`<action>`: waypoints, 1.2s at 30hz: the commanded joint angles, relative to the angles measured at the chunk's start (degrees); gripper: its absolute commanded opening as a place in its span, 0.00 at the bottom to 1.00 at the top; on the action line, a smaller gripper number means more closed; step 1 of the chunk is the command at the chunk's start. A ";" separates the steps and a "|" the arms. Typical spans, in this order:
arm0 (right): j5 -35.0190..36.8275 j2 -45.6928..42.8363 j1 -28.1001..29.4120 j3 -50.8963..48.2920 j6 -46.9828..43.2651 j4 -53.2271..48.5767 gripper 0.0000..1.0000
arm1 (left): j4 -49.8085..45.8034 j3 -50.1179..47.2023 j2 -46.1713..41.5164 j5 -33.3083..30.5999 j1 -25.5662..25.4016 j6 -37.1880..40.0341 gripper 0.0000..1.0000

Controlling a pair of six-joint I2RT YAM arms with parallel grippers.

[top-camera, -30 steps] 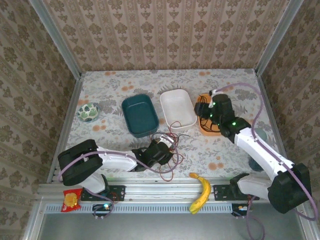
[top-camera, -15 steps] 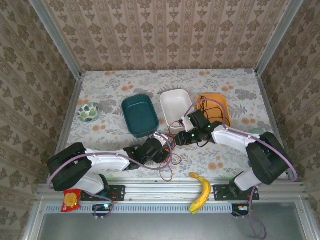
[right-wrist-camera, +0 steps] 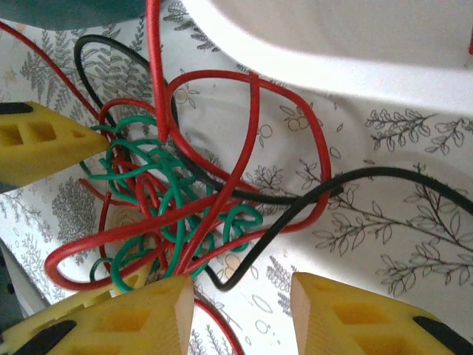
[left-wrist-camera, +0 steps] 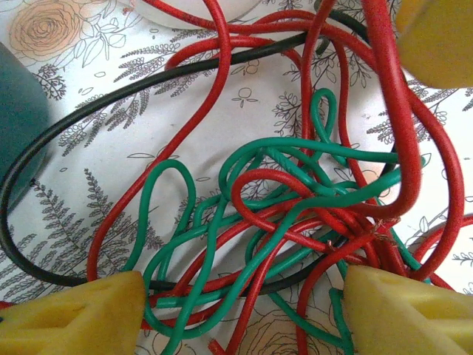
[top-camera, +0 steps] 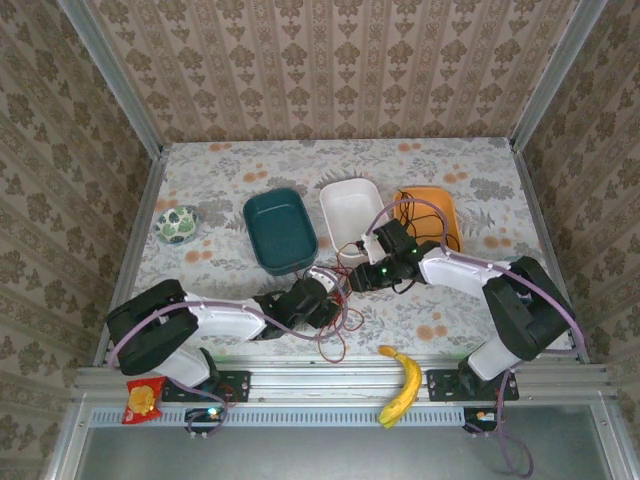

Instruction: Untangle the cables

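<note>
- Cables [top-camera: 341, 290] lie knotted on the surface [top-camera: 230, 160] just in front of the white tray [top-camera: 352, 192].
- Left gripper [left-wrist-camera: 240, 314] is spread open astride the knot; it should pinch one strand only.
- Right gripper [right-wrist-camera: 240, 310], also open, should draw the black loop away from the tray.

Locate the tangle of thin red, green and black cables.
Top view: the tangle of red, green and black cables sits just nearer the arms than the white plastic tray, between the left gripper and the right gripper.
</note>
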 commanded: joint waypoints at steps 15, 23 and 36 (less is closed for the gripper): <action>5.62 3.17 -0.48 2.40 1.19 0.33 0.06 | -0.63 -1.03 2.76 -0.21 0.24 -1.55 0.72; 24.25 -14.83 -1.32 -0.90 3.98 -3.67 0.00 | 1.00 -1.36 5.61 0.83 0.24 -1.86 0.72; 58.23 -41.02 -2.77 5.08 -1.58 0.65 0.00 | 1.45 -1.66 7.21 2.00 0.33 -2.71 0.72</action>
